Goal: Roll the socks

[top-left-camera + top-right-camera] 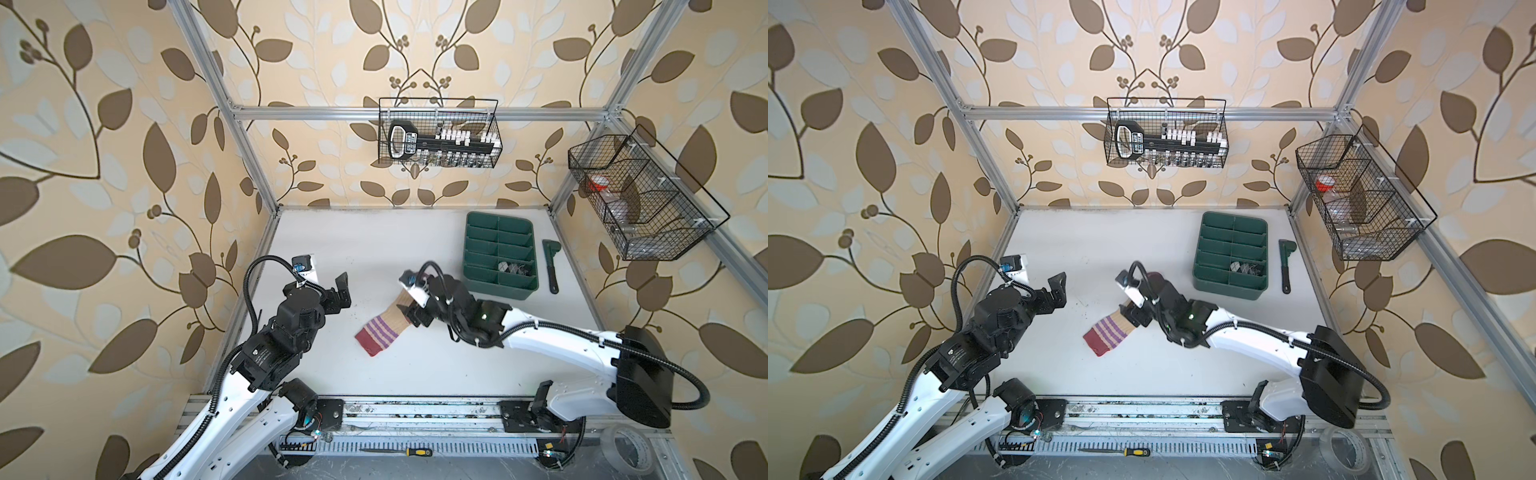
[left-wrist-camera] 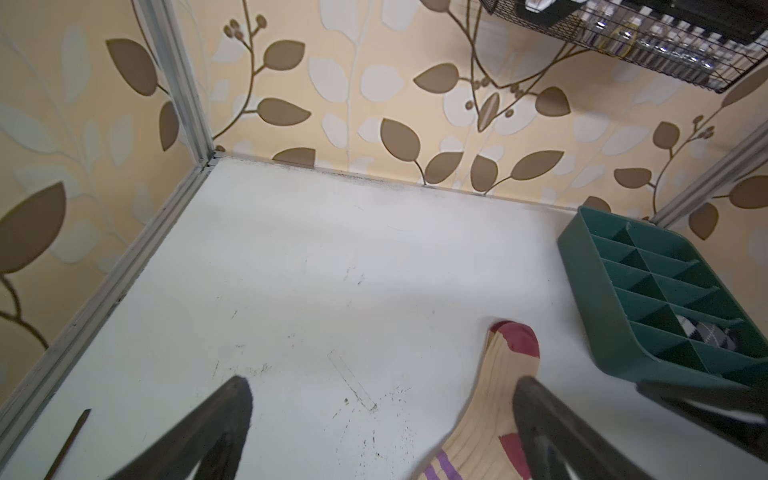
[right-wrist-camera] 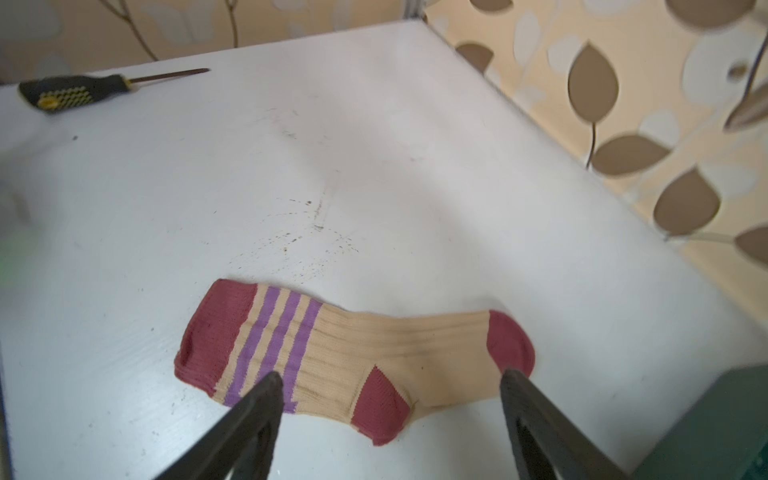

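Right wrist, right tool (image 3: 390, 375) wide over beige sock (image 3: 353, 353), left tool (image 2: 383, 380) wide, argyle sock (image 2: 706, 336) mostly hidden

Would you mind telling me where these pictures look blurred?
Right wrist view: the screwdriver and wallpaper smear, the beige sock looks fairly sharp; left wrist view: the left claw is soft, close to the lens; both top views are sharp and evenly lit.

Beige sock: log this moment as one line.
beige sock: flat, unrolled | right end effector: open over it | left end effector: open, empty
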You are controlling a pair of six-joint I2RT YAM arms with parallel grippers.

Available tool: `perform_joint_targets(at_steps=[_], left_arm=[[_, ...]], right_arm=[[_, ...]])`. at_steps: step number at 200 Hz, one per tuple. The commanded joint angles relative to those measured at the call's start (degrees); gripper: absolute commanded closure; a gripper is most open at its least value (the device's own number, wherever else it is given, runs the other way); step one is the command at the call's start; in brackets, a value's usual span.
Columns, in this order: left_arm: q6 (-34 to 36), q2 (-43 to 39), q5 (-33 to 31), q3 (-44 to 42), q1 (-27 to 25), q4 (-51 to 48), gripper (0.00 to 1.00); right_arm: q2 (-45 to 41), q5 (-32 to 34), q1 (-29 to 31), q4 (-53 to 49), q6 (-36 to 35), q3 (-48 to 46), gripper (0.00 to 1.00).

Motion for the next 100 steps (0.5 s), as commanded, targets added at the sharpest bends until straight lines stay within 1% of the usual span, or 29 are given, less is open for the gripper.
perform_joint_targets(at_steps=[1,7,14,30,42,61,82,100], left_arm=[[-2.13,-0.8,-5.38,2.54,-0.32,-1.27,0.01],[-2.18,-1.28,-5.96,2.54,-0.36,-1.44,0.01],[-2.11,-1.97,-6.4,2.55,-0.29,-1.39,0.01],[-1.82,-3.41,-6.7,2.53,-0.29,-1.51,0.01],[-1.56,-4.11,-6.81,2.49,-0.34,-1.63,0.01],[-1.49,-4.38,-6.71,2.61,-0.29,-2.44,0.01],[-1.19,-4.38,-6.72,2.45,-0.3,-2.87,0.01],[-0.87,-4.47,-6.72,2.02,-0.29,-2.77,0.01]], right_arm=[[1.13,1.24,5.66,10.48,-15.84,-8.94,0.24],[1.93,0.37,7.69,13.42,-18.09,-10.48,0.25],[3.58,0.95,9.78,17.0,-19.52,-11.59,0.28],[8.94,1.82,12.64,20.69,-19.38,-10.2,0.31],[13.62,1.32,13.73,22.0,-19.0,-7.84,0.33],[19.6,1.66,15.2,24.61,-20.27,-4.7,0.36],[24.08,1.2,15.46,26.22,-19.41,-2.28,0.38],[26.46,-0.26,15.5,26.63,-17.76,-1.18,0.38]])
